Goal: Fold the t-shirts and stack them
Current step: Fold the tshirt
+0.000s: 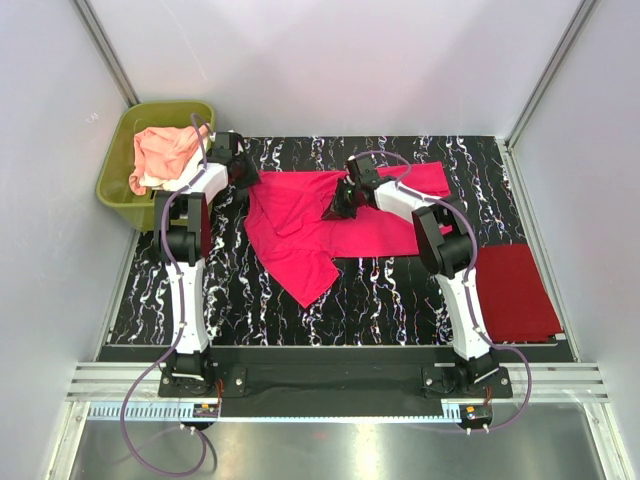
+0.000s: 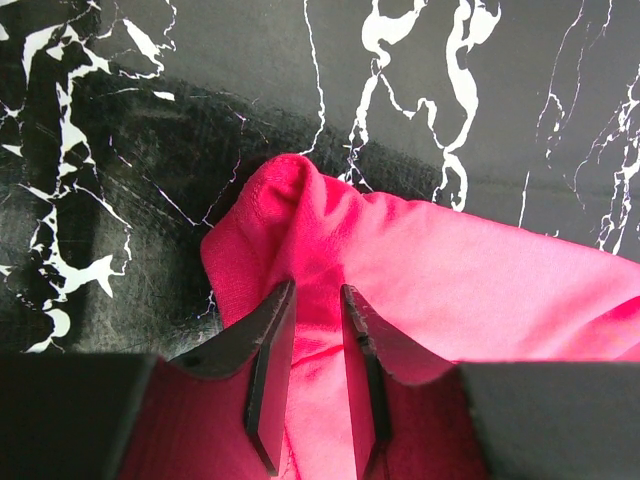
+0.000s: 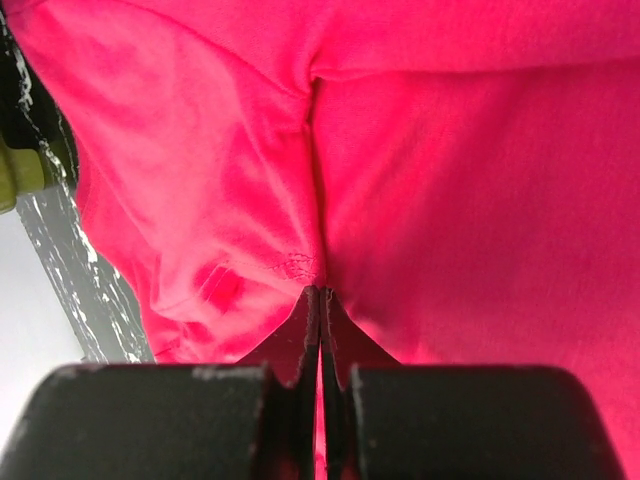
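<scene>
The hot pink t-shirt (image 1: 300, 235) lies spread and partly folded in the middle of the black marbled table (image 1: 390, 290). My left gripper (image 1: 245, 180) is at its far-left corner, part open over the pink cloth (image 2: 450, 280), with a gap between the fingers (image 2: 272, 340). My right gripper (image 1: 335, 208) sits on the shirt's middle, its jaws pinched tight on a pucker of the cloth (image 3: 450, 200). A darker red t-shirt (image 1: 515, 290) lies folded flat at the right. The peach-pink t-shirt (image 1: 165, 150) is heaped in the tub over a bit of white cloth (image 1: 160, 184).
The olive-green tub (image 1: 115, 170) stands on the table's far-left corner, just behind my left arm. White walls close in the back and both sides. A metal rail (image 1: 340, 385) runs along the near edge by the arm bases.
</scene>
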Motion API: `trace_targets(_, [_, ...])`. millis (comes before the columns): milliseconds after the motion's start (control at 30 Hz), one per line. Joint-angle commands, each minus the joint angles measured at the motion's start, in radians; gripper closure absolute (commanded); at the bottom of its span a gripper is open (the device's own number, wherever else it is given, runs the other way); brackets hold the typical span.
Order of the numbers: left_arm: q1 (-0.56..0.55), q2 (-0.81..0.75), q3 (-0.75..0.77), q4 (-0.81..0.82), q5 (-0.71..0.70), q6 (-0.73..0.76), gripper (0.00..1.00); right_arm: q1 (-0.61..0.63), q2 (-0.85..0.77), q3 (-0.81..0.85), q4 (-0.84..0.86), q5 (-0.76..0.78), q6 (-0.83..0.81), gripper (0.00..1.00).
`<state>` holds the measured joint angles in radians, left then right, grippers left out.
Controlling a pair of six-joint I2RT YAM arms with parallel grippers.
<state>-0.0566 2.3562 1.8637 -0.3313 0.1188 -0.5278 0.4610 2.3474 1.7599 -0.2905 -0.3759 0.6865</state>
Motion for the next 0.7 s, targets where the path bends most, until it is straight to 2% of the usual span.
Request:
trace_targets(0, [0.034, 0.008, 0.029, -0.015, -0.008, -0.015, 0.7, 0.01, -0.108, -0.019, -0.016, 0.022, -0.018, 1.0])
trace_targets(367, [0.034, 0.005, 0.031, -0.028, -0.004, -0.001, 0.7, -0.002, -0.097, -0.01, -0.048, 0.04, -0.056, 0.99])
trace_targets(400, [0.035, 0.003, 0.031, -0.029, -0.002, 0.0, 0.69, -0.002, -0.094, -0.008, -0.055, 0.028, -0.056, 0.92])
trace_targets(433, [0.034, -0.001, 0.032, -0.029, 0.011, -0.001, 0.68, -0.002, -0.091, -0.007, -0.061, 0.026, -0.059, 0.9])
trace_targets(567, [0.031, -0.041, 0.013, -0.038, 0.038, -0.008, 0.64, -0.024, -0.126, -0.065, -0.059, 0.037, -0.071, 0.89])
trace_targets(633, [0.028, -0.084, -0.02, -0.035, 0.042, -0.008, 0.6, -0.048, -0.158, -0.098, -0.056, 0.042, -0.077, 0.78])
trace_targets(667, [0.028, -0.1, -0.029, -0.032, 0.048, -0.006, 0.59, -0.057, -0.168, -0.103, -0.059, 0.043, -0.093, 0.76])
